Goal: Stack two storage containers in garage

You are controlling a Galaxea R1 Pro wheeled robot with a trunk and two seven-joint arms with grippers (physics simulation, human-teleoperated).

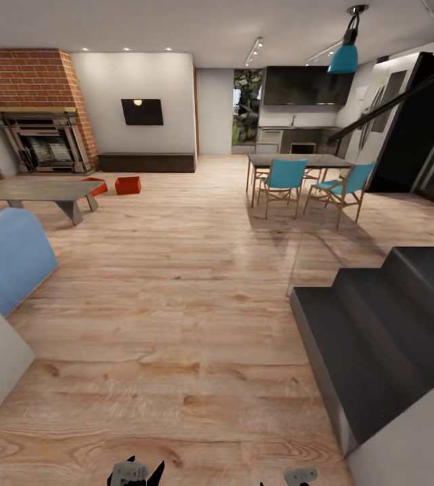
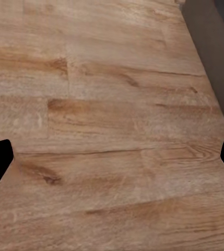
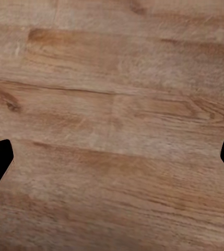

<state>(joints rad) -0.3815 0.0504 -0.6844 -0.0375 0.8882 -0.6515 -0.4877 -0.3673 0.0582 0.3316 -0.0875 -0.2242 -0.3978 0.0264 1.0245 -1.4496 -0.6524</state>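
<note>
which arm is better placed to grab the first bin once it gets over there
Left, tentatively. Both storage containers sit far off on the wood floor, left of the view's centre, by the coffee table. The left gripper and right gripper are both open and empty, so side alone decides.

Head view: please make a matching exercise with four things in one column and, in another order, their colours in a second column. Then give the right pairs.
Things:
1. storage container
2. dining chair
3. fireplace
4. stairs

Colours:
A. dark grey
B. red brick
C. orange-red
D. turquoise seat and back on a wooden frame

Right pairs: 1-C, 2-D, 3-B, 4-A.
</note>
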